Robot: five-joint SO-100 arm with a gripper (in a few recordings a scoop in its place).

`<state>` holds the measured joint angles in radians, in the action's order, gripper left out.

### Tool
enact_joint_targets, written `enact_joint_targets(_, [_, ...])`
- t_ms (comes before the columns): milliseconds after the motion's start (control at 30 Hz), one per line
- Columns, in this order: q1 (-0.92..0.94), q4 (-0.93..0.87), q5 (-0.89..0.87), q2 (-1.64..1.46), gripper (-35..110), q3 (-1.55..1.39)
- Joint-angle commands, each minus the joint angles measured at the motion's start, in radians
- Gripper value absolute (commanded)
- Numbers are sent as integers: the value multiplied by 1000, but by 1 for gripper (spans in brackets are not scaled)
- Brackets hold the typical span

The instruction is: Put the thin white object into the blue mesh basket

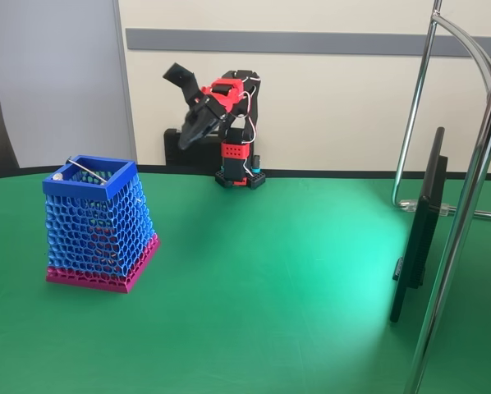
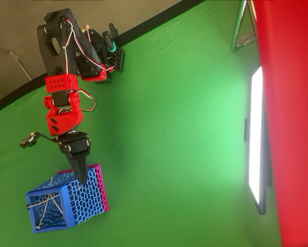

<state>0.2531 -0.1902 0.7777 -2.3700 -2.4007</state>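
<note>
**White stick already down in the basket, arm raised and folded near its base**

The blue mesh basket (image 1: pixel 98 226) stands upright on the green table cover (image 1: pixel 295 279), left of the arm in the fixed view, its wide magenta base flat on the cloth. That taper, broad below and narrower at the solid blue rim, makes it steady and hard to tip. Its walls are open honeycomb, so the inside shows through.

In the overhead view several slender pieces lean inside the basket. The thin white object (image 2: pixel 47 204) appears to be the pale, slightly bowed line slanting from the rim down toward the floor; I judge it is in, though at this size it is hard to separate from the other pieces. In the fixed view a grey metal rod (image 1: pixel 87 170) with a ball end rests across the rim corner. They lean because they are long and stiff and the basket is deep.

The gripper (image 2: pixel 82 172) hangs above the table with its dark pointed fingers aimed downward, their tips over the basket's outer wall from above, while the fixed view shows it well behind the basket near the arm's base. The fingers look partly open with nothing between them. The arm is red and black plastic with loose white wires.

A dark flat screen (image 1: pixel 418 230) stands edge-on at the right beside chrome stand tubes (image 1: pixel 467 205).
</note>
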Motion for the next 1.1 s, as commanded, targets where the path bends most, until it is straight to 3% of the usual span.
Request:
enact_joint_targets(0, [-40,17,-67,-115,15,-67])
enact_joint_targets(200, [-95,-29,-204,-305,12,-238])
enact_joint_targets(533, [-169,-313,-436,-661,0,-460])
enact_joint_targets(900, [-187,-595,-678,-936,0,-612])
enact_joint_targets(1067, [-181,-618,-707,-954,0,-681])
